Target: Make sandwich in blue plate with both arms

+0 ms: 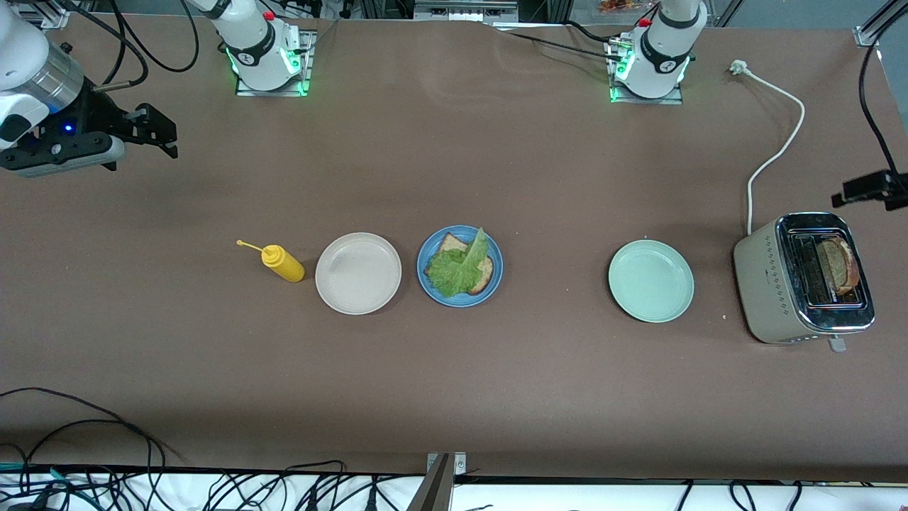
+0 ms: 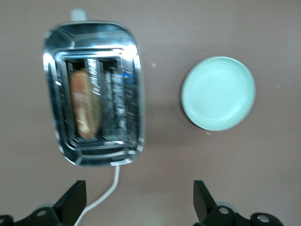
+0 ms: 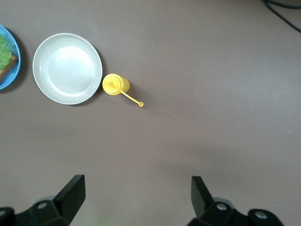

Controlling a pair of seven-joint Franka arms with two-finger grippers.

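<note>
Front view shows lettuce (image 1: 460,270) on bread in the blue plate (image 1: 425,273); second slice (image 1: 839,265) waits in the toaster (image 1: 759,284). Left gripper (image 2: 139,200) moves high above the table beside the toaster, right gripper (image 3: 138,197) over bare counter (image 3: 211,141); both fingers released, empty.

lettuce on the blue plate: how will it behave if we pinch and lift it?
The lettuce leaf looks thin and crinkly, so probably floppy and very light. It drapes loosely over the bread slice on the blue plate, so it may slide when nudged. A hard pinch would likely tear it.

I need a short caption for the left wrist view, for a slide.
Open left hand over the table beside a toaster holding one bread slice.
</note>
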